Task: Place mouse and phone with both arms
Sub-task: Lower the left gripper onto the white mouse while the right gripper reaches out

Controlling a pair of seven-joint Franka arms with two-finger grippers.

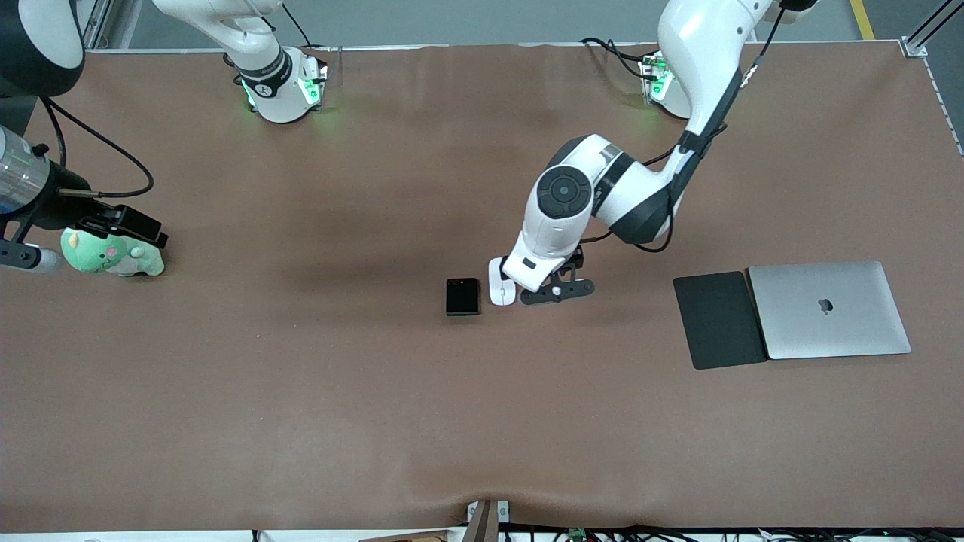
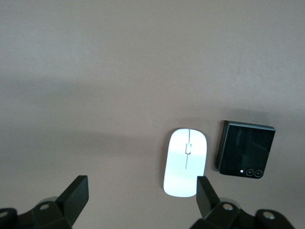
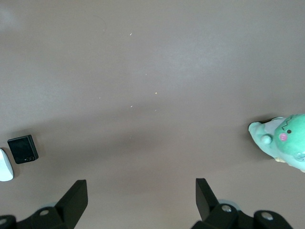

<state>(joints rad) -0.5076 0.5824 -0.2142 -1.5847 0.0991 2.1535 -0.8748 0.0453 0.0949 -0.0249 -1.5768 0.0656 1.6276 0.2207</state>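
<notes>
The white oval mouse (image 1: pixel 498 289) lies mid-table beside the black square folded phone (image 1: pixel 462 296), which is on the side toward the right arm's end. In the left wrist view the mouse (image 2: pixel 185 162) and the phone (image 2: pixel 245 149) lie side by side, apart. My left gripper (image 1: pixel 557 291) hangs well above the table near the mouse, open and empty (image 2: pixel 142 191); one fingertip (image 2: pixel 206 191) overlaps the mouse's end in the left wrist view, but is well above it. My right gripper (image 1: pixel 120 227) is open and empty (image 3: pixel 141 191) at the right arm's end of the table.
A green plush toy (image 1: pixel 111 256) lies by my right gripper and shows in the right wrist view (image 3: pixel 285 140). A dark grey flat mat (image 1: pixel 719 320) and a closed silver laptop (image 1: pixel 828 309) lie side by side toward the left arm's end. The table is covered in brown cloth.
</notes>
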